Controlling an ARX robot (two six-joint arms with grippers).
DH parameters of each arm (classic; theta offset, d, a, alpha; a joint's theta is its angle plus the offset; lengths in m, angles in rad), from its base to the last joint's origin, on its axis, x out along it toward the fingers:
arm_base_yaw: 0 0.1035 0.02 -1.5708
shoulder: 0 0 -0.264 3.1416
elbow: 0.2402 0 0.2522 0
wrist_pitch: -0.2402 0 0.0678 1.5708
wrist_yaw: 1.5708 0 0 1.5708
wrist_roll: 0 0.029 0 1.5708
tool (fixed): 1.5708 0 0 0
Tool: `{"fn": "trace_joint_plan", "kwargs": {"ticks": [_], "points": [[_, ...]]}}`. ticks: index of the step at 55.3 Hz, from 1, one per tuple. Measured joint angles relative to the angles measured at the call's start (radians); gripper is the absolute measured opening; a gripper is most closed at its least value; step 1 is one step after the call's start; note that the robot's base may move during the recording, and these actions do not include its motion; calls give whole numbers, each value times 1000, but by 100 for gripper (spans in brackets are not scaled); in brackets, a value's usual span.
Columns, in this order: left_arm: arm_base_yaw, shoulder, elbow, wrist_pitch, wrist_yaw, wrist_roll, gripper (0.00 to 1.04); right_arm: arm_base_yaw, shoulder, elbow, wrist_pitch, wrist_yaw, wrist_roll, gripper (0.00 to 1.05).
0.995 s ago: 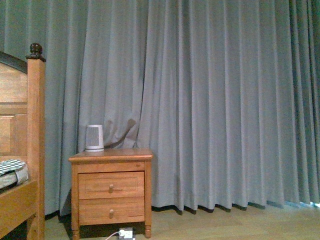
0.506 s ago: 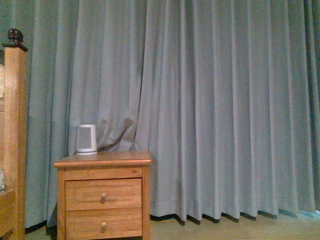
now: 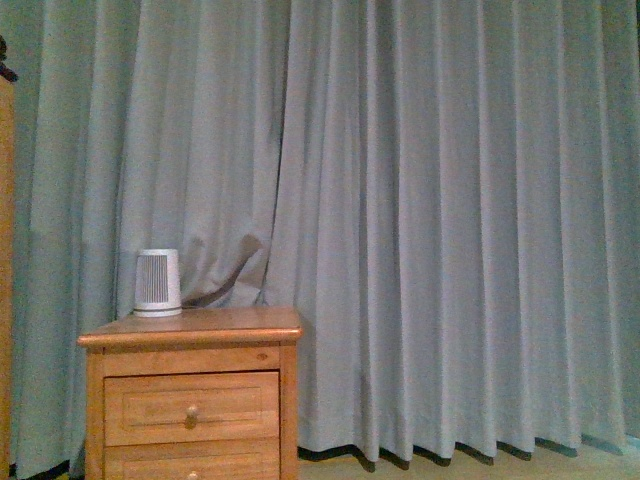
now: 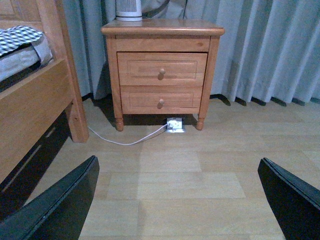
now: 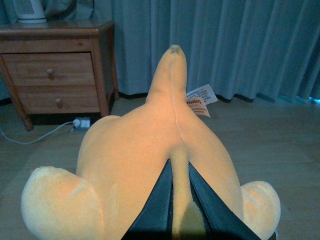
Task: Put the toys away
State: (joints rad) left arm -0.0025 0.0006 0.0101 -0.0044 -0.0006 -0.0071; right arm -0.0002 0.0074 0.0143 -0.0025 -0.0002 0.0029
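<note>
Since the earlier frames the front view has swung: the nightstand (image 3: pixel 190 400) sits lower and further left, its lower drawer cut off, and the bedpost (image 3: pixel 5 250) is only a sliver at the edge. A white heater (image 3: pixel 157 283) stands on the nightstand, against the curtain (image 3: pixel 430 220). Neither arm shows here.

In the left wrist view, the left gripper (image 4: pixel 177 162) hovers over bare floor (image 4: pixel 190 185) before the nightstand, fingers spread wide with nothing between them. The bed (image 4: pixel 30 95) stands beside the nightstand; a socket (image 4: pixel 175 125) and cable (image 4: pixel 125 141) lie under it.

In the right wrist view, the right gripper (image 5: pixel 178 167) pinches a fold of the plush (image 5: pixel 140 150), which hangs before the nightstand. The plush hides most of the floor, and the print on its tag (image 5: pixel 199 100) is too small to read.
</note>
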Motion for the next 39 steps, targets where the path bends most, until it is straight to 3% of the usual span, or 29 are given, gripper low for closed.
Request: {"fn": "trace_joint_plan", "kwargs": {"ticks": [39], "points": [[0, 0, 0, 0, 0, 0, 98, 0, 0, 0, 0, 0, 0, 6]]}}
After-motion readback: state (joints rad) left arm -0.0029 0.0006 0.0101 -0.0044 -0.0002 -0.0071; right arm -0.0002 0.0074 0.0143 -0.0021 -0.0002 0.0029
